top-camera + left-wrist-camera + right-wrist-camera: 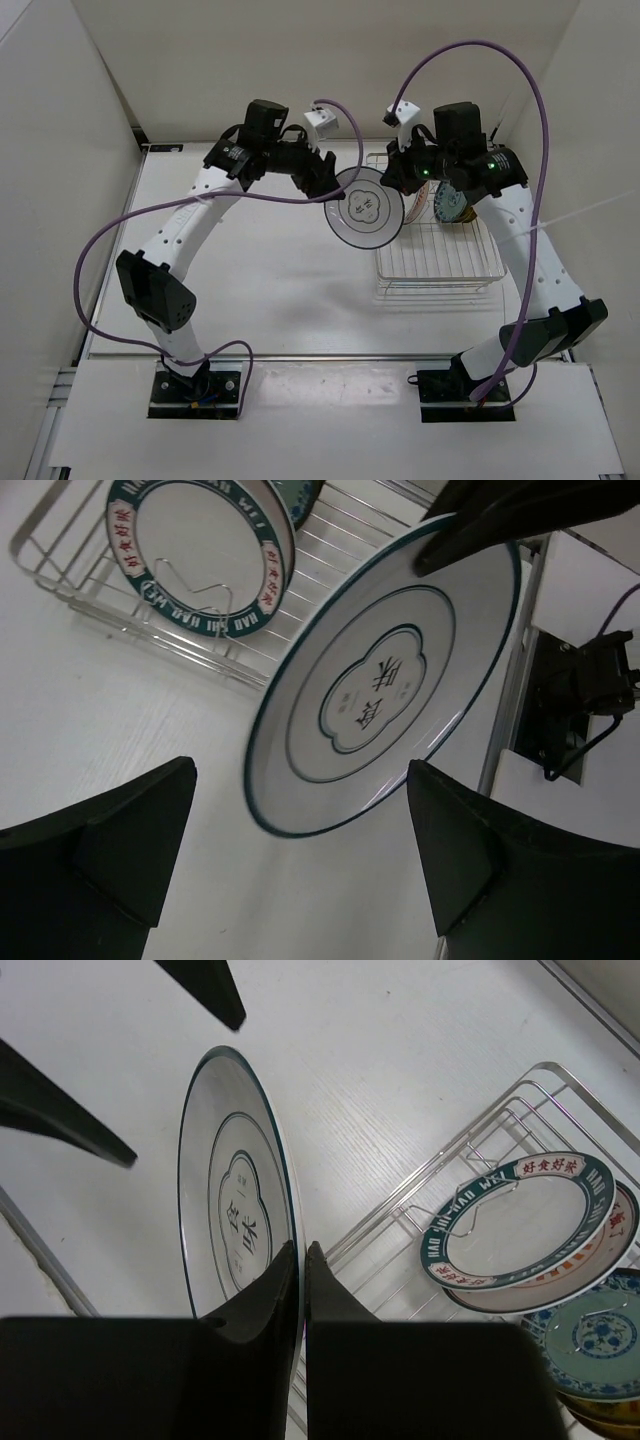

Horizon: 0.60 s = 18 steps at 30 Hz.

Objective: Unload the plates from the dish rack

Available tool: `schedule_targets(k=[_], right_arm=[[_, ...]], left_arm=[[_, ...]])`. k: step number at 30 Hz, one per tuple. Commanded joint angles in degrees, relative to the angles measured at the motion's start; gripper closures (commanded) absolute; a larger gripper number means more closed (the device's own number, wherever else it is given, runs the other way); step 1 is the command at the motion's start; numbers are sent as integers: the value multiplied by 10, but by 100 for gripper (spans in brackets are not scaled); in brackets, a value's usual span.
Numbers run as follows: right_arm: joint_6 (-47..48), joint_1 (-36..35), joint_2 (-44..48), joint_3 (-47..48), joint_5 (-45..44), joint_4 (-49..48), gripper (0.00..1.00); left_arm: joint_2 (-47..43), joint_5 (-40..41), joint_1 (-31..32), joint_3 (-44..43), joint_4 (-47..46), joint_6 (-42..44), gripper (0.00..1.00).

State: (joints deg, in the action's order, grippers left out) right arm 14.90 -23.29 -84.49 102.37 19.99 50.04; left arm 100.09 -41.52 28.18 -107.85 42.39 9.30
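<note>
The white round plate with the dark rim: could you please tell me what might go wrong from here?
The right gripper pinches the white round dark-rimmed plate only at its rim, so it might pivot or slip. The open left gripper sits close to its edge and could knock it loose before closing.

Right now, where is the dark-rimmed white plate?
Top view: the plate, pinched in the right hand at the dish rack's left edge, faces the open left hand.
</note>
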Motion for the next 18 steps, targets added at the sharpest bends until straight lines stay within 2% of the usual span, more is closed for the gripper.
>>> schedule_targets(k=[1, 6, 9, 10, 11, 13, 14, 18], right_arm=[[1, 7, 20, 25, 54, -28, 100], [1, 12, 20, 19, 54, -28, 100], [-5, 12, 20, 19, 54, -28, 100], [-5, 12, 20, 19, 54, -28, 100], [-5, 12, 20, 19, 60, -28, 100], [-5, 12, 25, 19, 60, -28, 100], [-5, 12, 25, 19, 60, -28, 100], [-10, 12, 25, 19, 65, -28, 100]], left_arm=[[-6, -4, 25, -24, 5, 14, 6], [0, 24, 37, -24, 5, 19, 27], [0, 29, 37, -24, 5, 19, 37], [0, 35, 37, -24, 5, 19, 46], [0, 35, 37, -24, 5, 19, 51], [0, 35, 37, -24, 5, 19, 57], [0, 35, 37, -24, 5, 19, 57], [12, 28, 37, -24, -6, 4, 89]])
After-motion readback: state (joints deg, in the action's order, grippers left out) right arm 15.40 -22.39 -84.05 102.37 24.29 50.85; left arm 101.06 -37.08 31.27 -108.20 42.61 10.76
